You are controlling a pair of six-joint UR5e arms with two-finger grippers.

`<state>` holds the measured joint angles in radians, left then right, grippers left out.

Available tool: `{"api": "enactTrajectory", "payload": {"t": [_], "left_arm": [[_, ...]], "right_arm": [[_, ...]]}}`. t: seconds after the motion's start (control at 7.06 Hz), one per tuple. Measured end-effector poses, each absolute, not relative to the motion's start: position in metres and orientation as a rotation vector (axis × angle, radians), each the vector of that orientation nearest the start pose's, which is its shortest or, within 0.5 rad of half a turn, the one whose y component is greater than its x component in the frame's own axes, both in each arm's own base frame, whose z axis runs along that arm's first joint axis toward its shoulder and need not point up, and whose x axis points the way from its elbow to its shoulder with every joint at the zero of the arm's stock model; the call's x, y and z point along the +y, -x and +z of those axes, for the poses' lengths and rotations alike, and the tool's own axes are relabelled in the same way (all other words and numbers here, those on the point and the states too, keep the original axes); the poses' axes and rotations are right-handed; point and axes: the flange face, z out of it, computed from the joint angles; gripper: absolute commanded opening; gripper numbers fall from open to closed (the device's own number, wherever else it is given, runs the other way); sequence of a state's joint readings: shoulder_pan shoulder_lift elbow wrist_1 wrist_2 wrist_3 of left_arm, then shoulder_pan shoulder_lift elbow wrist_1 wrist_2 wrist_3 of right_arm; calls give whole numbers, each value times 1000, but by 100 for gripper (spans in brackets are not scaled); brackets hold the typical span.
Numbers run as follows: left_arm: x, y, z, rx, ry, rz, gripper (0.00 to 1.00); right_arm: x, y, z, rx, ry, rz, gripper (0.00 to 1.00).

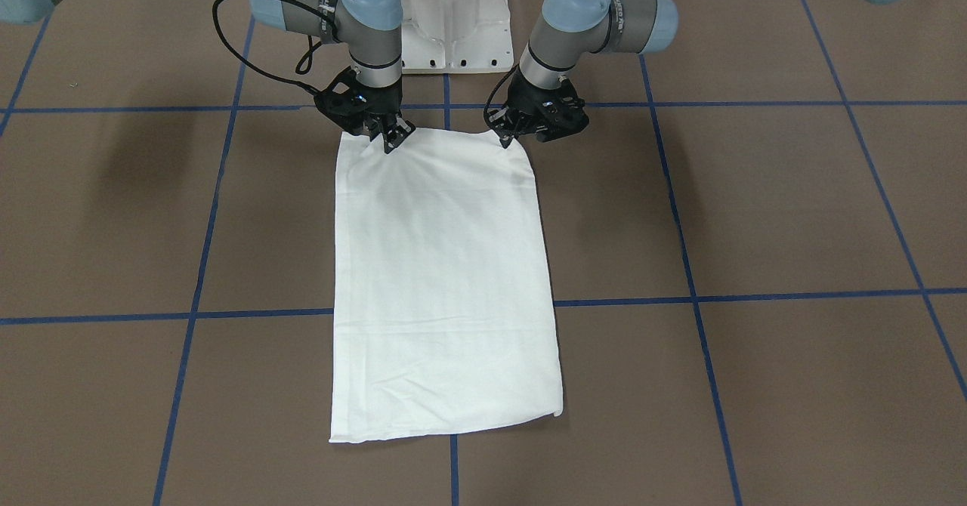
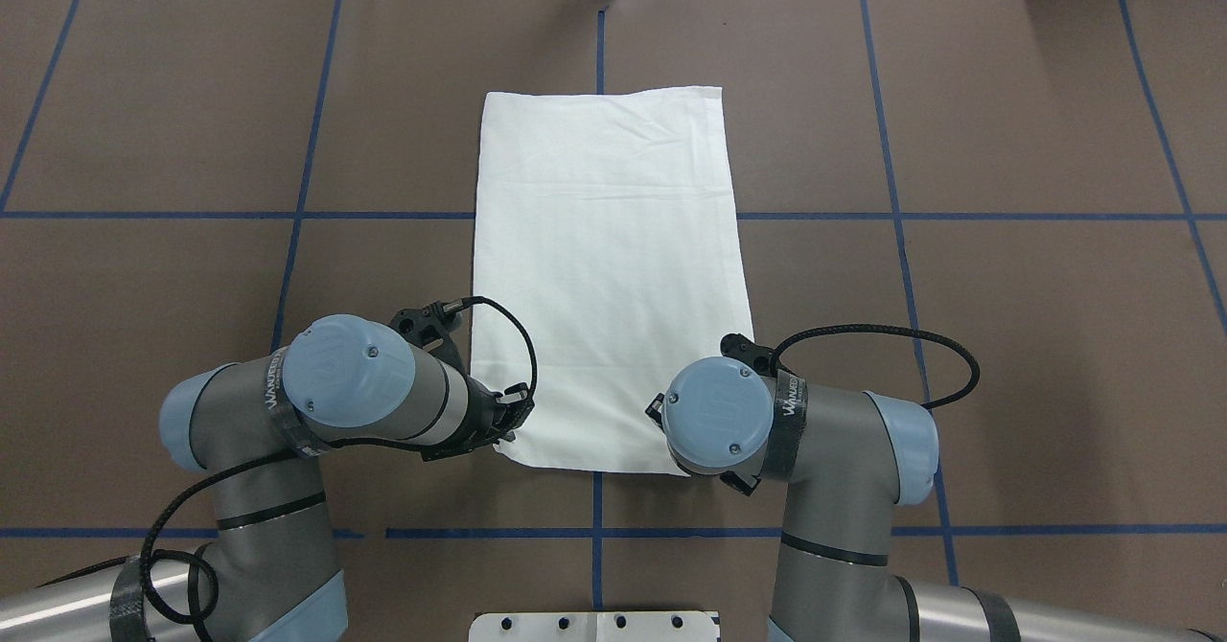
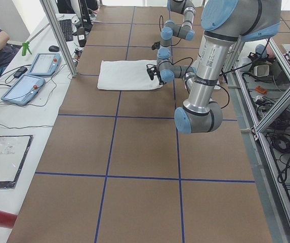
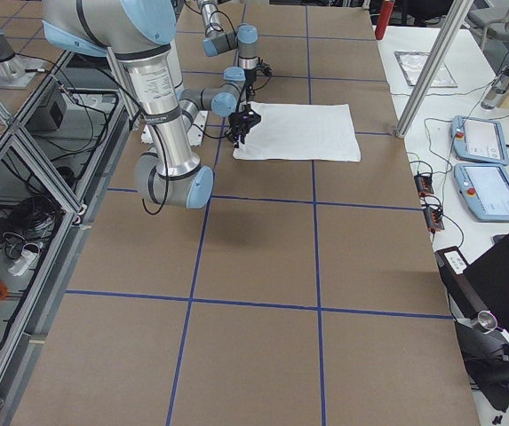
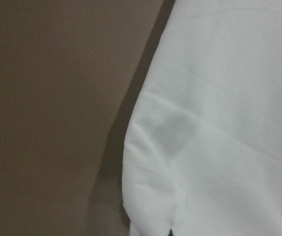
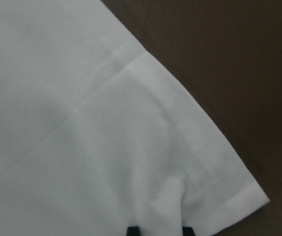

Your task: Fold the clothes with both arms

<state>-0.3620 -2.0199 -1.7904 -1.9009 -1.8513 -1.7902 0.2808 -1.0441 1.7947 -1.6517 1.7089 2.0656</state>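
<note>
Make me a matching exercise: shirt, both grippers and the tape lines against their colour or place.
1 shirt
2 left gripper
3 right gripper
4 tape lines

A blue grid on the table
B shirt corner, front-facing view's left
C white folded rectangle
D shirt corner, front-facing view's right

Pairs: 1-C, 2-D, 3-B, 4-A

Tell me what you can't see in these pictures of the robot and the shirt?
Left hand and right hand: the overhead view hides them under the wrists of the arms.
Their grip on the shirt: wrist views cut the fingers off at the bottom edge; side views show them too small.
The shirt's inner layers: covered by its top layer in every view.
</note>
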Motion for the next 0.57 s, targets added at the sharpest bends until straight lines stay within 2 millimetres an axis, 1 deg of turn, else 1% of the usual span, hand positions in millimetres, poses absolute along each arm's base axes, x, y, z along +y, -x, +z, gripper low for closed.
{"api": "enactTrajectory", "payload": {"t": [0.14, 0.28, 0.57], "left_arm": [[-321, -549, 270, 1015, 187, -389, 0], [-321, -549, 270, 1015, 187, -389, 0], [-321, -549, 269, 1017, 186, -389, 0]], "right_arm": [[-293, 581, 277, -666, 208, 701, 2], [-296, 580, 276, -669, 208, 704, 0], [-301, 576, 273, -676, 211, 712, 0]]}}
